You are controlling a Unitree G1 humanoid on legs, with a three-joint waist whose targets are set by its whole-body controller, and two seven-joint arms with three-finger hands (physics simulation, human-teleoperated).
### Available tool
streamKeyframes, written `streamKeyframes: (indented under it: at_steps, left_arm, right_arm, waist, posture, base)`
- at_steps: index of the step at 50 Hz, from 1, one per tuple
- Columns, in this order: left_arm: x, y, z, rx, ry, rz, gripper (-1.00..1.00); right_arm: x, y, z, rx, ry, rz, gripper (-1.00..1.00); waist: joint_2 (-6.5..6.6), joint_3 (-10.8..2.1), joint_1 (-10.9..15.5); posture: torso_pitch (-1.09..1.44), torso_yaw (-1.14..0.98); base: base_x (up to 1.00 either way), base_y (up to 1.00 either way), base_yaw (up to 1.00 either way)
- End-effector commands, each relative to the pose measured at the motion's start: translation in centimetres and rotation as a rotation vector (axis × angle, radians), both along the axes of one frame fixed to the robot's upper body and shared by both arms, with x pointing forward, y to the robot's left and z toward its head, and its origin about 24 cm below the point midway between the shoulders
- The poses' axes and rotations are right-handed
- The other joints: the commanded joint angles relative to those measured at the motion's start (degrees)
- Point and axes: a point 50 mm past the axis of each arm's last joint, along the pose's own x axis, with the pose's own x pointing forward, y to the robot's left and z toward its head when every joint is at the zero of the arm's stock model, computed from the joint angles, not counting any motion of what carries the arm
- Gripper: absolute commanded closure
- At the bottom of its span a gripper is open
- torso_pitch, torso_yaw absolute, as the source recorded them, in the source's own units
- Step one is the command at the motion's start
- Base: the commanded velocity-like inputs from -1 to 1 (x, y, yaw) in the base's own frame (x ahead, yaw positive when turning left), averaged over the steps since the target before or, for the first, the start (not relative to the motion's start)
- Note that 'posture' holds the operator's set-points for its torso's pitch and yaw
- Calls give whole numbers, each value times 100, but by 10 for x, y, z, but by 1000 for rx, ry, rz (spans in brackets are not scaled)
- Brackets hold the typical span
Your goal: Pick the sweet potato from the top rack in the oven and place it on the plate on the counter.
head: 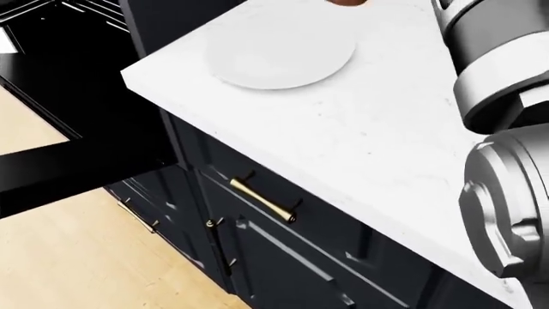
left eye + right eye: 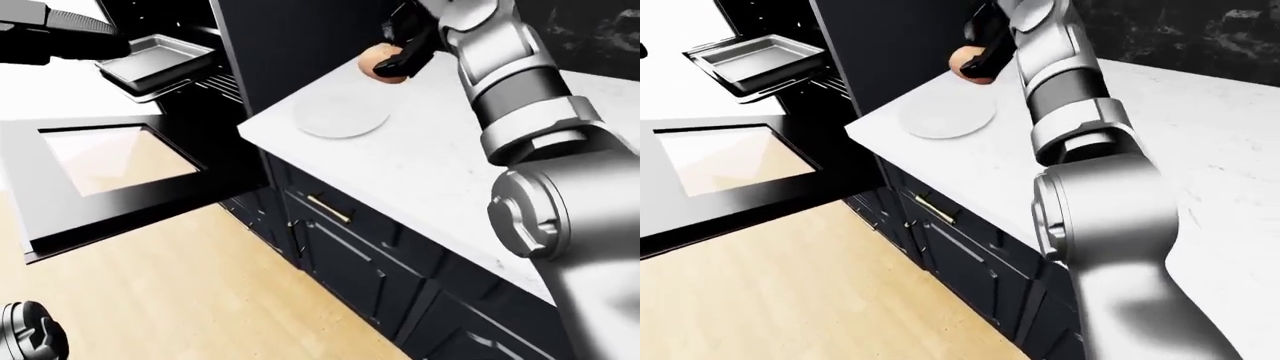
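My right hand (image 2: 400, 46) is shut on the orange-brown sweet potato (image 2: 380, 61) and holds it above the counter, just up and right of the white plate (image 2: 341, 114) in the left-eye view. The plate also shows in the head view (image 1: 279, 51) near the top, bare. The oven stands at the left with its door (image 2: 110, 169) dropped open and a grey tray (image 2: 155, 60) on its rack. My left hand (image 2: 55, 34) reaches in at the top left.
The white counter (image 2: 430, 172) runs to the right over dark cabinets with a brass drawer handle (image 1: 262, 199). The open oven door juts out over the wooden floor (image 2: 190, 292) at the left. My left elbow joint (image 2: 28, 334) shows at the bottom left.
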Motion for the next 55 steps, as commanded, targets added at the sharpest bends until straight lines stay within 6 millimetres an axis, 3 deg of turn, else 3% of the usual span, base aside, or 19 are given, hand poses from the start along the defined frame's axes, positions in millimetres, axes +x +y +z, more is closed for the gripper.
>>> streamKeyframes:
  at_steps: [1, 10, 16, 23, 24, 29, 33, 34, 35, 37, 44, 47, 48, 49, 50, 52, 55]
  left_arm:
    - [-10, 3, 11, 2, -76, 22, -100]
    - [-12, 5, 8, 3, -76, 28, -100]
    - [-15, 9, 7, 0, -73, 37, -100]
    - [-16, 10, 8, 1, -74, 38, -100]
    - [-16, 10, 8, 0, -75, 38, -100]
    - [-16, 8, 10, 0, -77, 35, -100]
    - [-16, 8, 11, 2, -78, 34, -100]
    - [-16, 8, 12, 2, -81, 35, -100]
    - [-16, 7, 13, 4, -81, 33, -100]
    - [-15, 6, 12, 4, -80, 33, -100]
    - [-15, 7, 10, 1, -78, 35, -100]
    - [-15, 8, 9, 2, -79, 35, -100]
    - [-16, 8, 9, 1, -78, 37, -100]
    - [-15, 8, 8, 2, -76, 36, -100]
    - [-15, 8, 8, 2, -76, 37, -100]
    - [-15, 8, 9, 2, -76, 37, -100]
    - [-15, 8, 8, 0, -75, 38, -100]
  right_arm:
    - [-7, 10, 30, -4, -138, 37, 100]
    - [-2, 27, 13, 34, -144, 69, 100]
    - [-3, 31, 18, 151, -170, 88, 100]
    - [-4, 34, 19, 146, -191, 111, 100]
    - [-3, 33, 19, 139, -194, 103, 100]
    - [-4, 32, 20, 143, -193, 108, 100]
    - [-4, 31, 19, 149, -193, 107, 100]
    - [-3, 31, 19, 145, -194, 106, 100]
    - [-4, 31, 19, 149, -193, 107, 100]
    - [-4, 32, 19, 144, -193, 111, 100]
    - [-3, 30, 17, 141, -192, 109, 100]
    - [-3, 31, 18, 142, -193, 109, 100]
    - [-3, 31, 17, 146, -191, 113, 100]
    - [-3, 30, 17, 138, -193, 110, 100]
    - [-3, 30, 18, 144, -194, 110, 100]
    - [-3, 30, 16, 143, -192, 110, 100]
    - [-3, 30, 16, 146, -191, 110, 100]
  waist:
    - [-12, -189, 16]
    - [27, -194, -23]
    - [67, -202, -53]
    - [103, -213, -76]
    - [117, -358, -50]
    - [226, -309, 17]
    - [431, -373, 20]
    - [362, -431, 31]
    - [372, -434, 23]
    - [345, -381, 38]
    - [-1, -319, 46]
    - [-294, -388, 77]
    - [-512, -463, 95]
    - [-305, -377, 104]
    - [-342, -442, 161]
    - [-296, -527, 186]
    - [-168, -431, 202]
  posture:
    - [0, 0]
    - [0, 0]
    - [0, 0]
    - [0, 0]
    - [0, 0]
    - [0, 0]
    - [0, 0]
    - [0, 0]
    - [0, 0]
    - [0, 0]
    - [0, 0]
    - [0, 0]
    - [0, 0]
    - [0, 0]
    - [0, 0]
    - [0, 0]
    - [0, 0]
  base:
    - [0, 0, 0]
    - [0, 0, 0]
    - [0, 0, 0]
    - [0, 0, 0]
    - [9, 0, 0]
    - [9, 0, 0]
    - [9, 0, 0]
    - [10, 0, 0]
    - [10, 0, 0]
    - [9, 0, 0]
    - [9, 0, 0]
    - [10, 0, 0]
    - [9, 0, 0]
    - [9, 0, 0]
    - [9, 0, 0]
    - [10, 0, 0]
    - [9, 0, 0]
